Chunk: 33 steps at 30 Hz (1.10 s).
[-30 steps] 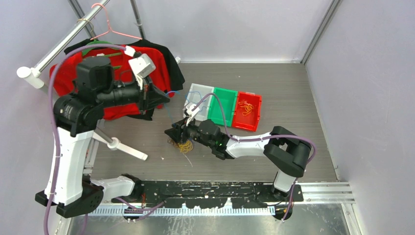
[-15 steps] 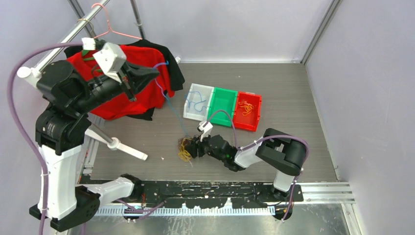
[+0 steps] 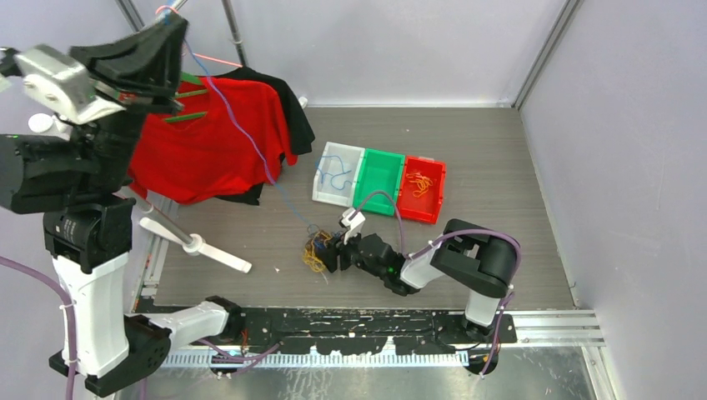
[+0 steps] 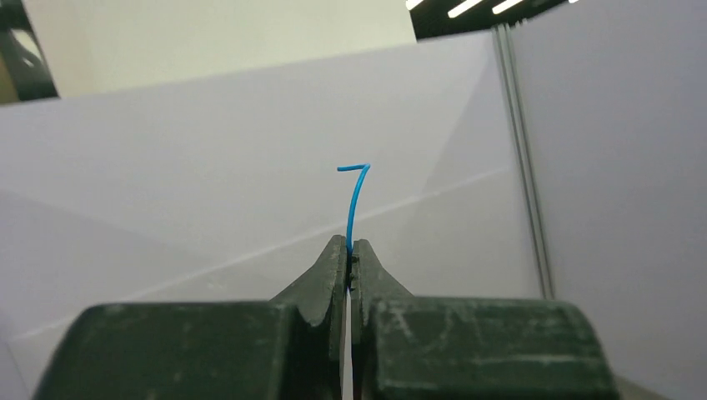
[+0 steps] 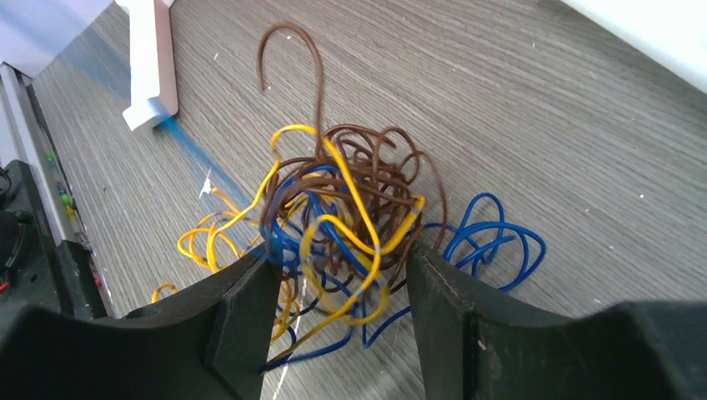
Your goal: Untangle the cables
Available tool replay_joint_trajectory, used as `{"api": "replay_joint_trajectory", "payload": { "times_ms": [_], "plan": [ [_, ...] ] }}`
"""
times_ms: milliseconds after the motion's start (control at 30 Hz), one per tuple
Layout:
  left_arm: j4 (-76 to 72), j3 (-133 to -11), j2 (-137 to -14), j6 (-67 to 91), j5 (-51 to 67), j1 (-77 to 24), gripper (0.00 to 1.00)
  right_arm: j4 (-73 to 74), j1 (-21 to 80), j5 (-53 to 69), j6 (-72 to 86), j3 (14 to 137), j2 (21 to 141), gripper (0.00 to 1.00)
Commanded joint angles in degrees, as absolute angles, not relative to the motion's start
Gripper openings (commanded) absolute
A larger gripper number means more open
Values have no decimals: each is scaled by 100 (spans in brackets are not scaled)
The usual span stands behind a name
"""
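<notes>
Flanking cable clump (image 3: 317, 251): 3 bins (image 3: 379, 181), red shirt (image 3: 208, 142).

White-shelled left arm (image 3: 92, 292) with black joint housings, thick purple cable along it, white camera block near its wrist, right arm (image 3: 433, 258) likewise white and black, dark green scuffed wedge-shaped fingers (image 4: 321, 283), black blocky fingers (image 5: 242, 317)

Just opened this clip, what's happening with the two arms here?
The left gripper is raised high near the clothes rail, shut on a thin blue wire strand that stretches taut down to the tangled clump of blue, yellow and brown wires on the grey table. The right gripper sits low, jaws around that clump. The strand is not yet free.
</notes>
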State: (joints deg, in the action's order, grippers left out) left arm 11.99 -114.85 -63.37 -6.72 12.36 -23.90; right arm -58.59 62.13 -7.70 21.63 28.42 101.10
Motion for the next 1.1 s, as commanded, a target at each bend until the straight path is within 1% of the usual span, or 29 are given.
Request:
{"api": "replay_joint_trajectory", "payload": {
  "times_ms": [0,200,267,333,433,533,633,733,833,967,1067],
  "plan": [
    [-231,-12105,-6475,-836,754,-2401,0,-6099,6275,-939,2184,2748,10119,61],
    [-1218,-12691,-6720,-1184,517,-2399,0,-6041,6293,-1022,2188,2556,10035,61],
    [-1302,-12818,-6770,-1201,505,-2404,0,-6038,6301,-1043,2202,2488,10001,61],
    [-946,-12900,-6767,-1131,724,-2399,0,-6026,6302,-1043,2195,2455,9877,62],
    [-414,-12459,-6533,-962,1239,-2399,0,-5791,6306,-1026,2169,2508,9397,67],
    [-250,-11759,-6208,-919,1584,-2399,0,-5009,6311,-984,1986,2776,8660,73],
    [-197,-11206,-5977,-923,1695,-2399,0,-4286,6311,-874,1728,3115,7967,75],
    [-35,-10858,-5867,-903,1714,-2399,0,-3831,6311,-651,1550,3509,7568,77],
    [43,-10534,-5782,-813,1808,-2399,0,-3649,6311,-339,1402,4091,7542,77],
    [194,-10212,-5754,-635,2008,-2400,0,-3594,6315,162,1311,4934,7887,76],
    [341,-10035,-5781,-607,2256,-2399,0,-3441,6304,128,1340,5476,8192,72]
  ]
}}
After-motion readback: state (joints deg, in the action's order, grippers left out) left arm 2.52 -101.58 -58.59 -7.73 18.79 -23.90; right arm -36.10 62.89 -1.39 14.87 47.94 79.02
